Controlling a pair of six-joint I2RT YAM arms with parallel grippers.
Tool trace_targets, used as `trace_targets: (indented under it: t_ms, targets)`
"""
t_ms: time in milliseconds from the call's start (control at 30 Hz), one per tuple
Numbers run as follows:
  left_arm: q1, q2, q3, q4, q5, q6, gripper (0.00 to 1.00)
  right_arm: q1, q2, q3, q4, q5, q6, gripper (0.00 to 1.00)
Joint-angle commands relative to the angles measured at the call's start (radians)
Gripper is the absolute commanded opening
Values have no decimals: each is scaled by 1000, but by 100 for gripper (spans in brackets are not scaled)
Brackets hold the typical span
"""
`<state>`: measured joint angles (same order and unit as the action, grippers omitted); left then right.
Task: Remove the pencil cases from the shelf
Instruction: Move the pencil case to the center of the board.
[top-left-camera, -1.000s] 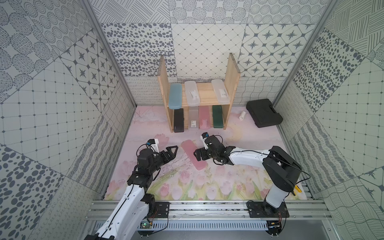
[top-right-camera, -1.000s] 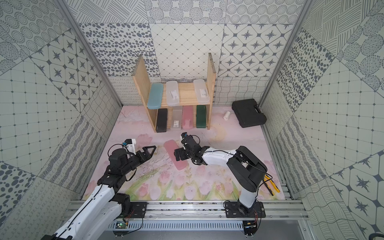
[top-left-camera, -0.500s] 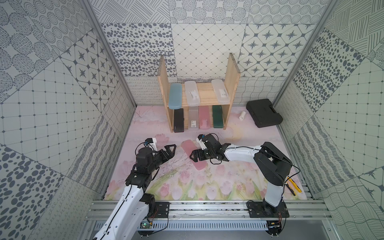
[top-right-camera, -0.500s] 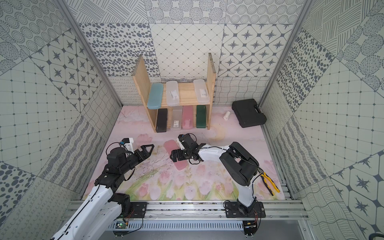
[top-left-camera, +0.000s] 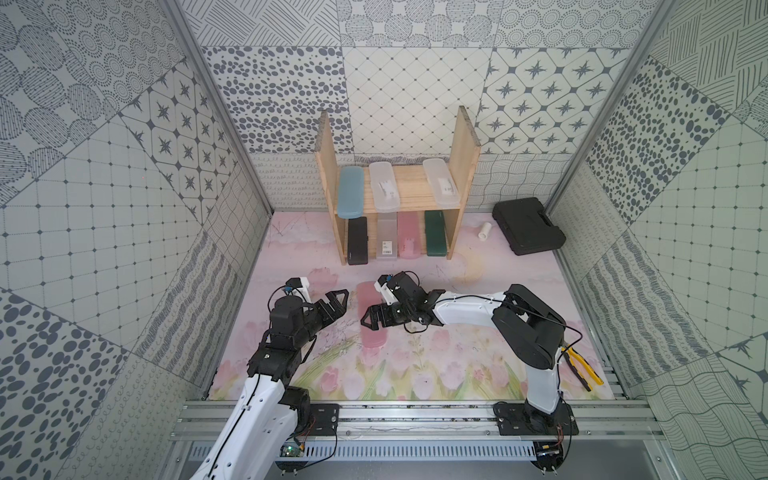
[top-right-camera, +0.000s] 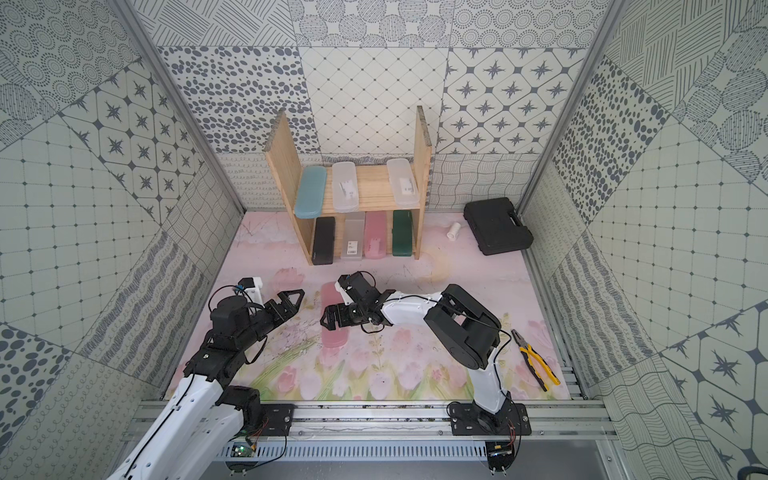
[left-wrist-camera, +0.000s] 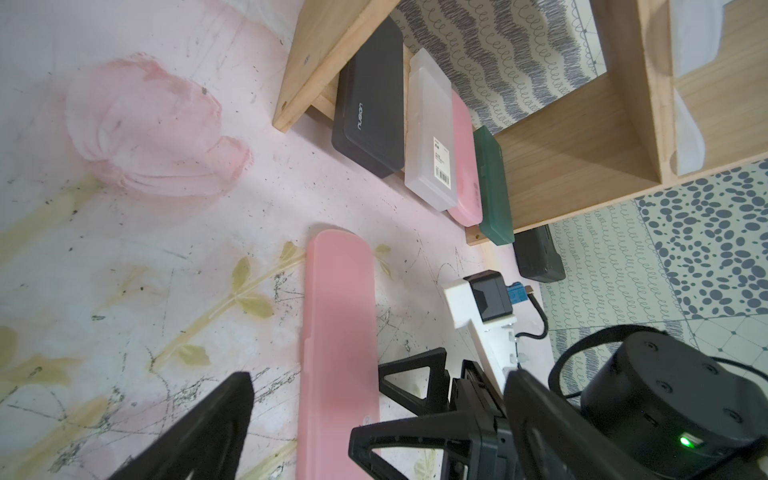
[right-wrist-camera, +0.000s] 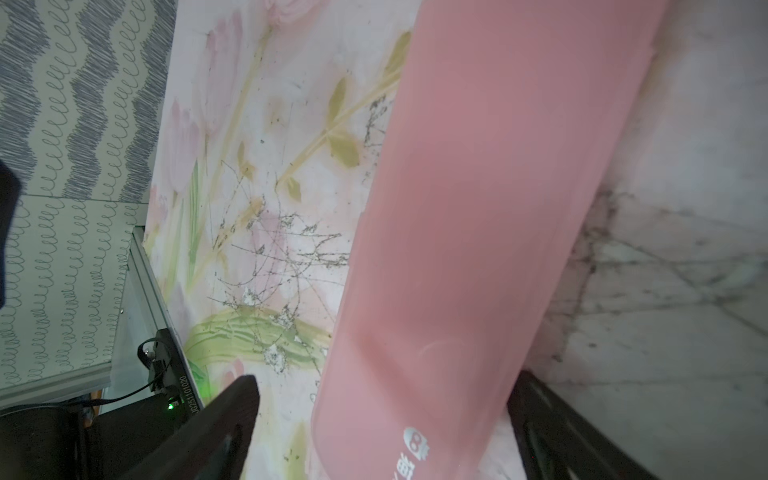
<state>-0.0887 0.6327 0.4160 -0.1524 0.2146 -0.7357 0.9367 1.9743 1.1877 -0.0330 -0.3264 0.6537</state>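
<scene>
I find the left gripper (top-left-camera: 338, 304) spread and empty, just left of the pink pencil case (top-left-camera: 372, 338), which lies flat on the mat (top-left-camera: 457, 353), long axis pointing toward the shelf (top-left-camera: 464, 166). The right gripper (top-left-camera: 374, 321) straddles it crosswise, jaws spread, not pinching. Right arm is nearer, in my judgement; seven cases (top-left-camera: 385, 191) sit shelved.

A pink pencil case (top-right-camera: 335, 337) lies flat on the flowered mat (top-right-camera: 415, 365) in front of the shelf (top-right-camera: 423, 174), with the right gripper (top-right-camera: 328, 319) spread wide over its middle, the left gripper (top-right-camera: 292, 305) gaping nearby but apart from it, and a black tool case (top-right-camera: 496, 230) beside the shelf.
</scene>
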Motion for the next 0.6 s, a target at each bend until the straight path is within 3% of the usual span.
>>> trace_targets:
  t_ms: [0,167,400,567]
  targets:
    - [-2,-13,20,-57,-48,15,99,23,34,40,45,7,45,98]
    - [-2,-13,21,-75,-92,10,99,43,82,108,41,12,59,98]
    - [-2,-12,18,-77,-97,12,99,40,87,136,3,110,63,98]
    - [-2,-14,15,-79,-106,14,99,32,121,180,10,100,46,98]
